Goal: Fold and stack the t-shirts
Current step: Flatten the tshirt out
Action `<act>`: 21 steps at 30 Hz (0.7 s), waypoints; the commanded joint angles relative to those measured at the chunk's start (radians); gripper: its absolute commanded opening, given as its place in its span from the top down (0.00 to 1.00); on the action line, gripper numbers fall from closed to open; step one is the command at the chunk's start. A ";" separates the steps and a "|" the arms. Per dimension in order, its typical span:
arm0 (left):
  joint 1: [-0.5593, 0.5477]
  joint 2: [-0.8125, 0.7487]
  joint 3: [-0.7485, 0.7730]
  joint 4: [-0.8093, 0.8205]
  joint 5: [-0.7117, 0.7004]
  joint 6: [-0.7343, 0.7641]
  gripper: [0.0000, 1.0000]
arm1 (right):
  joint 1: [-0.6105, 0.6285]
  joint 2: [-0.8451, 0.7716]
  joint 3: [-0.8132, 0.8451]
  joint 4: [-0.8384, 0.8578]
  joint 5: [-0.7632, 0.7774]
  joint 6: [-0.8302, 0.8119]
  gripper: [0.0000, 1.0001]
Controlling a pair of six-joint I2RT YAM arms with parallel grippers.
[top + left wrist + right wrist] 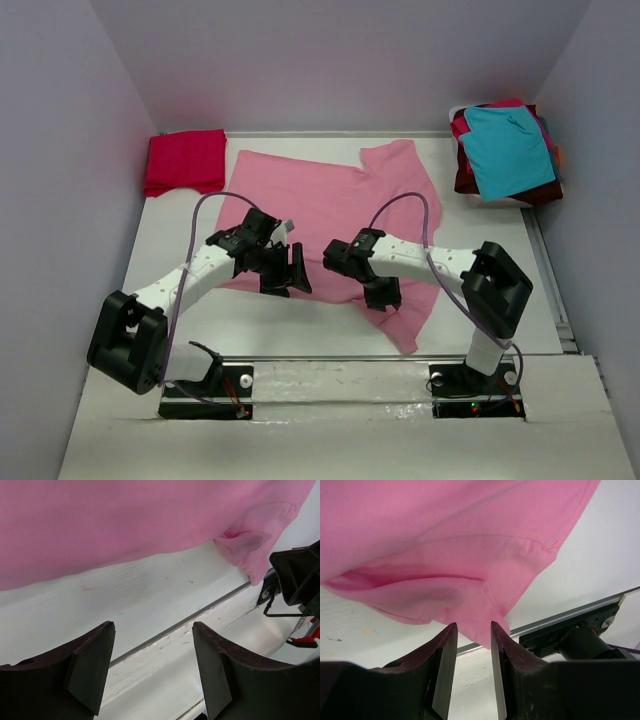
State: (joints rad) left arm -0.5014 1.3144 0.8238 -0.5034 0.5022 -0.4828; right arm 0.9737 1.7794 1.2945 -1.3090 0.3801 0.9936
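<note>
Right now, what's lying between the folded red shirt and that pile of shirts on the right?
The light pink t-shirt, spread on the table, with slivers of bare table either side; the top view shows it.

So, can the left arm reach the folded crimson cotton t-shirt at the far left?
Probably yes: the left claw is open and empty, and only the flat pink cotton t-shirt lies between it and the crimson t-shirt.
</note>
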 commanded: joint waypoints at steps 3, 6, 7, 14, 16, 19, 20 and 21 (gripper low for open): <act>0.024 -0.032 0.011 0.006 -0.063 -0.019 0.26 | 0.052 0.015 -0.014 0.060 -0.050 -0.015 0.63; 0.089 -0.043 0.018 -0.015 -0.093 0.001 0.26 | 0.072 0.031 -0.012 0.077 -0.064 -0.021 0.63; 0.112 -0.049 0.023 -0.030 -0.103 0.010 0.26 | 0.072 0.034 -0.009 0.085 -0.067 -0.024 0.63; 0.264 -0.069 0.077 -0.093 -0.192 0.059 0.26 | 0.102 0.054 -0.008 0.109 -0.084 -0.029 0.64; 0.287 -0.066 0.092 -0.107 -0.217 0.070 0.26 | 0.111 0.063 -0.018 0.123 -0.090 -0.030 0.64; 0.297 -0.063 0.095 -0.110 -0.211 0.076 0.26 | 0.111 0.077 -0.024 0.139 -0.090 -0.035 0.64; 0.297 -0.064 0.094 -0.110 -0.209 0.076 0.26 | 0.120 0.080 -0.026 0.145 -0.095 -0.038 0.64; 0.297 -0.064 0.090 -0.109 -0.205 0.076 0.26 | 0.120 0.083 -0.026 0.155 -0.093 -0.038 0.64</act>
State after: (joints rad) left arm -0.2142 1.2797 0.8856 -0.5774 0.3141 -0.4377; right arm 1.0740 1.8458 1.2758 -1.1961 0.2905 0.9634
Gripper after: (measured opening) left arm 0.742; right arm 0.366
